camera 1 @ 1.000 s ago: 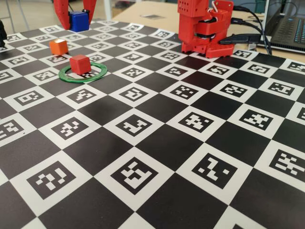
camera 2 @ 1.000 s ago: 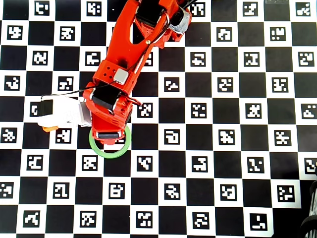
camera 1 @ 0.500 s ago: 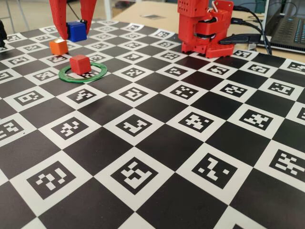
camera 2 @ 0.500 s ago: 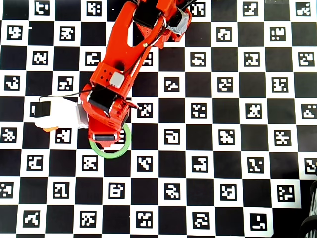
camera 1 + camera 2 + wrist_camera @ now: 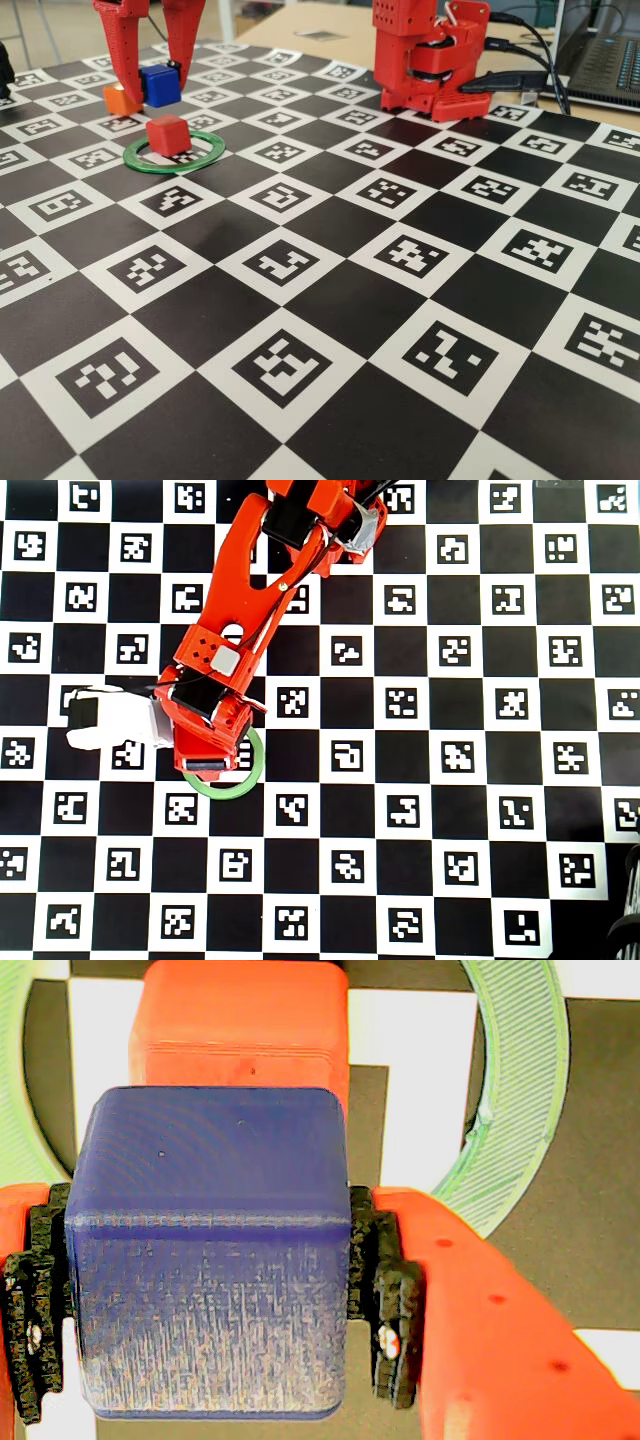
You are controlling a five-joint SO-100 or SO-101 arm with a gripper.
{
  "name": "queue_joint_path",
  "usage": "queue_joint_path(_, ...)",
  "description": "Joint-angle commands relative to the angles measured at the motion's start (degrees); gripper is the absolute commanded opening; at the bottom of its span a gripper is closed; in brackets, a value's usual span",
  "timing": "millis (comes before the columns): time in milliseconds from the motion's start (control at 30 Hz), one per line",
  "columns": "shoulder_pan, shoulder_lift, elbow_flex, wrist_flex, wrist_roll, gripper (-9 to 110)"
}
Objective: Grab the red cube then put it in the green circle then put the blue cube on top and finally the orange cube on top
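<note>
My gripper (image 5: 155, 90) is shut on the blue cube (image 5: 160, 84) and holds it in the air just behind and above the red cube (image 5: 167, 133). The red cube sits inside the green circle (image 5: 172, 170) on the mat. In the wrist view the blue cube (image 5: 210, 1260) is clamped between the black pads (image 5: 388, 1295), with the red cube (image 5: 240, 1020) showing past its upper edge and the green circle (image 5: 520, 1090) curving at the right. The orange cube (image 5: 118, 99) stands behind the ring, partly hidden by a finger. From overhead the arm covers the cubes; only the circle's (image 5: 228, 788) lower arc shows.
The arm's red base (image 5: 430, 60) stands at the back of the checkered marker mat (image 5: 330, 300). A laptop (image 5: 605, 55) and black cables (image 5: 520, 80) lie at the back right. The white wrist camera (image 5: 110, 720) sticks out left of the arm.
The gripper has lowered the blue cube towards the red cube in the ring.
</note>
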Motion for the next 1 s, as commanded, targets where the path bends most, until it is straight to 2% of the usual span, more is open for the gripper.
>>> queue_joint_path(0, 0.18, 1.85, -0.18, -0.88, -0.18, 8)
queue_joint_path(967, -0.97, 1.85, 3.52, -5.01, 1.23, 8)
